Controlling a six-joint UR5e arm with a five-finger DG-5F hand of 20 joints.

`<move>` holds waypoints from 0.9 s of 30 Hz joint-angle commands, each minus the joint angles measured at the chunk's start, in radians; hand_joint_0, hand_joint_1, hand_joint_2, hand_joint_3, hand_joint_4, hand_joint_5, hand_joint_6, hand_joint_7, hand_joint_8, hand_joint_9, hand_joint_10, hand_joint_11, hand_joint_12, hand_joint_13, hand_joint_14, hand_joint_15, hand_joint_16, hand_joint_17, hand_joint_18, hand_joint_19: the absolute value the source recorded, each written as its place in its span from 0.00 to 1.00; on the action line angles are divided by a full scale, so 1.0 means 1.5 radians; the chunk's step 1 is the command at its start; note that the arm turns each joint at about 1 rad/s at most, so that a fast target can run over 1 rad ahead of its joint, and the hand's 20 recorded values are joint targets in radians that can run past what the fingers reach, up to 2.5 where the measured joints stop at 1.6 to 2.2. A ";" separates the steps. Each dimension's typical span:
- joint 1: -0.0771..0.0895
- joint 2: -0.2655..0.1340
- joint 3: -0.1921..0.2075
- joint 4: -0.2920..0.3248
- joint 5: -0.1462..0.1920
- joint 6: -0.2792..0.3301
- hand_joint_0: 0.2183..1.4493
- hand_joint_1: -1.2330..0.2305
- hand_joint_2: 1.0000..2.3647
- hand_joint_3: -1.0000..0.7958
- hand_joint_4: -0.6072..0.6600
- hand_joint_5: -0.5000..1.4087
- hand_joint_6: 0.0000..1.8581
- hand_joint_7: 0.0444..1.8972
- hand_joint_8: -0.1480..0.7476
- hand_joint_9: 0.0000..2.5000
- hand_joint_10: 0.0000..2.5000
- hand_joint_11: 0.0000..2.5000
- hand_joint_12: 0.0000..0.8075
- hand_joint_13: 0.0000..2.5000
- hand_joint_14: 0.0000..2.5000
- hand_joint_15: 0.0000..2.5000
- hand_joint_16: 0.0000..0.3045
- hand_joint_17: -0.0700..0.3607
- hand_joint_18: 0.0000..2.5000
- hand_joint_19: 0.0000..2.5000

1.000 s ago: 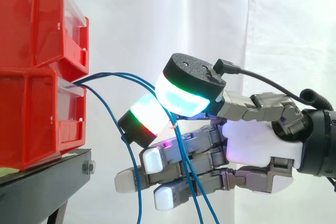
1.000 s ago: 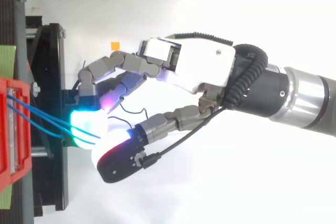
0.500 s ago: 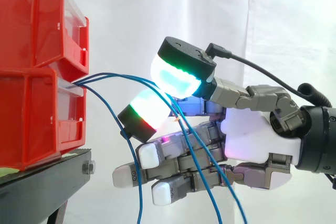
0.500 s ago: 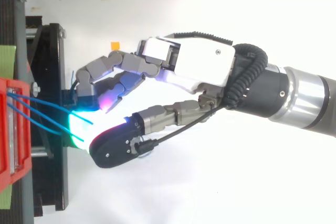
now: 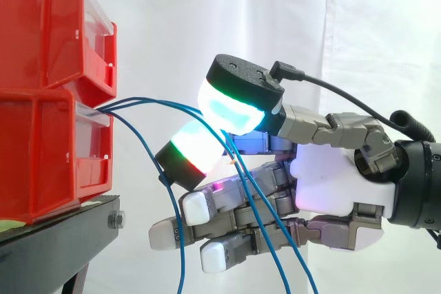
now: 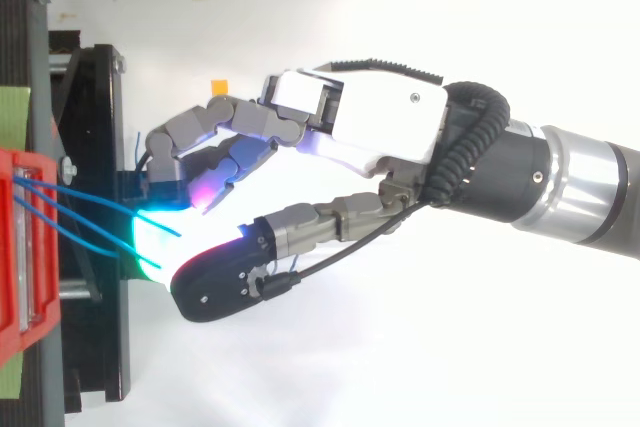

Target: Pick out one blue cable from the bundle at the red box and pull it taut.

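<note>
In the side view, the red box (image 5: 41, 156) sits at the left on the black stand (image 5: 62, 239), with another red bin (image 5: 41, 32) stacked on it. The blue cables (image 5: 158, 101) leave the gap between the two and arc rightward to the frame centre. There they run between the thumb pad (image 5: 234, 108) and one finger pad (image 5: 196, 149) of the robot hand (image 5: 337, 184), then drop across its lower fingers to the bottom edge. A third blue cable (image 5: 180, 239) hangs free, left of the pinch.

A second ago the thumb stood further right, off the finger pad. It has since swung left over that pad and has held there for the last half second. The robot hand now looks closed on the blue cables, thumb against fingertip, while its other fingers lie fairly straight below. Two strands appear caught rather than one. They still bow loosely towards the red box, so the pull seems not to have begun.

In the top view, the blue cables (image 6: 80, 212) cross from the red box (image 6: 12, 247) at the left edge and vanish under the thumb (image 6: 225, 282). The thumb has shifted up-frame across the glowing pad it now covers. The robot hand (image 6: 380, 127) is otherwise where it was, so drawing away from the red box is probably next.
</note>
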 commanded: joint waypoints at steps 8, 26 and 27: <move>0.000 0.000 -0.001 0.000 0.000 0.000 0.33 0.29 0.02 0.45 0.56 0.15 0.47 0.61 0.49 0.32 0.01 0.22 0.41 0.26 0.00 0.08 0.16 0.42 0.26 0.22; -0.002 0.000 0.000 -0.009 -0.001 0.000 0.37 0.17 0.00 0.28 0.58 0.16 0.48 0.60 0.48 0.34 0.01 0.23 0.39 0.28 0.00 0.07 0.16 0.41 0.30 0.19; -0.002 0.000 0.000 -0.009 -0.001 0.000 0.35 0.16 0.00 0.28 0.58 0.16 0.48 0.60 0.48 0.34 0.01 0.23 0.39 0.28 0.00 0.07 0.16 0.41 0.30 0.18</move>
